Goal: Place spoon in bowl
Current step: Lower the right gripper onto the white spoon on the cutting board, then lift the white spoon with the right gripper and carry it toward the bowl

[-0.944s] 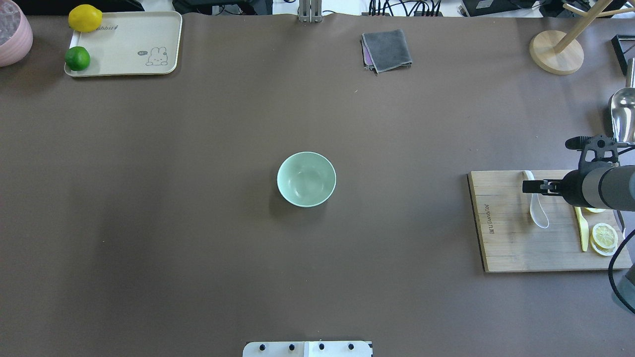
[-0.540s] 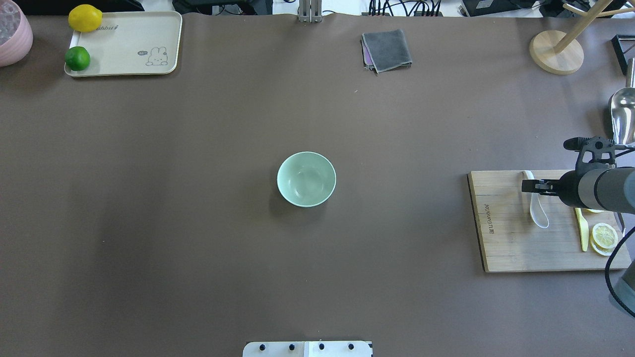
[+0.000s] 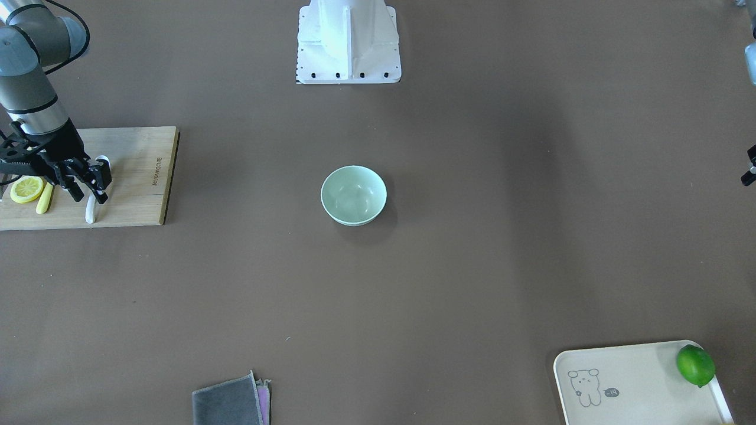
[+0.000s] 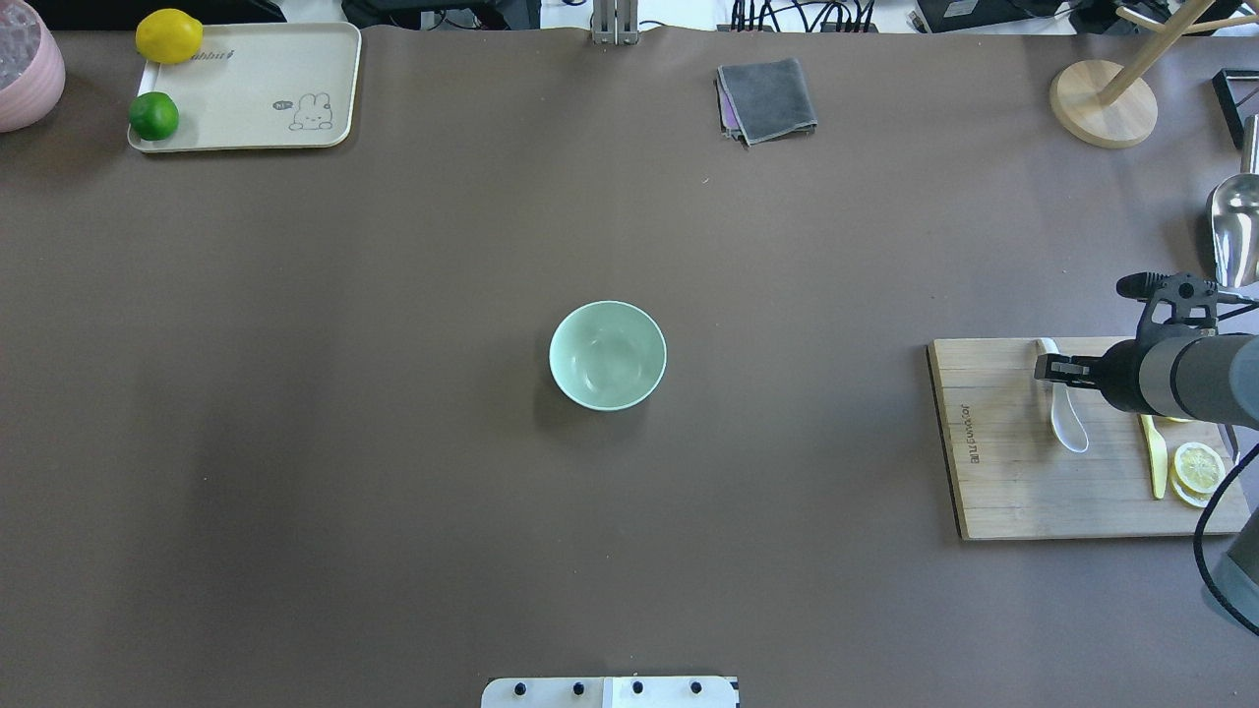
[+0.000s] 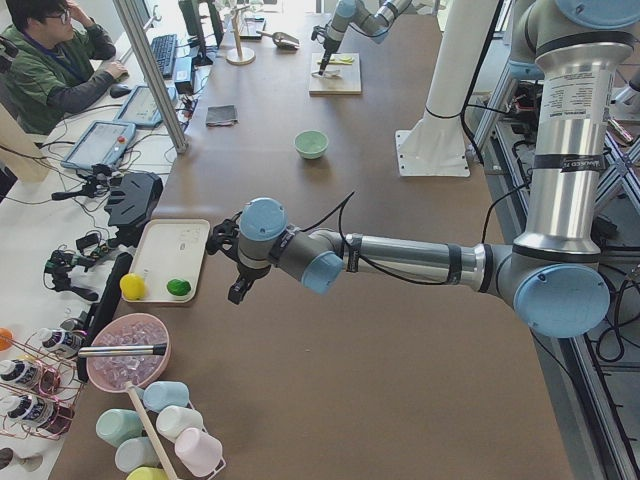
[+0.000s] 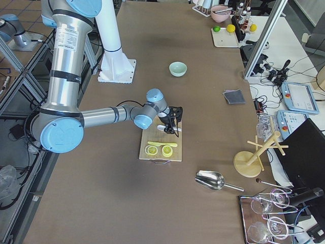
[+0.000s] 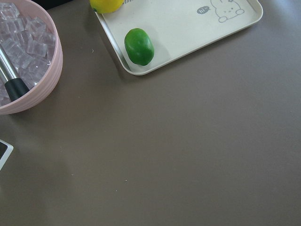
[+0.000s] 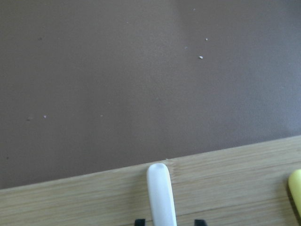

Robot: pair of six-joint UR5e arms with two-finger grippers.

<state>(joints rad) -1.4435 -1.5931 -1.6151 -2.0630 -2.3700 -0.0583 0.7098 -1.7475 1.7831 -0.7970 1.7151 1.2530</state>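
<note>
Right wrist-mounted view: my right fingers are spread apart, one tip on each side of the spoon. A gap shows on both sides, so nothing is gripped.
Spoon: it lies flat on the wooden cutting board. The handle end reaches the board's far edge and the scoop points back toward my base.
Beside it: the yellow knife lies on the same board, on the outer side of the spoon and apart from it. A lemon slice sits just past the knife.
Bowl: the mint-green bowl stands upright in the middle of the brown surface. It is well apart from the board and has nothing in it.
Far edge: a folded grey cloth lies on the surface.
Left fingers: they hang above bare surface near the cream tray. I cannot tell whether they are spread or closed.
Far left corner: a lime and a lemon sit on the tray. A pink bowl of ice cubes stands just beside it.
</note>
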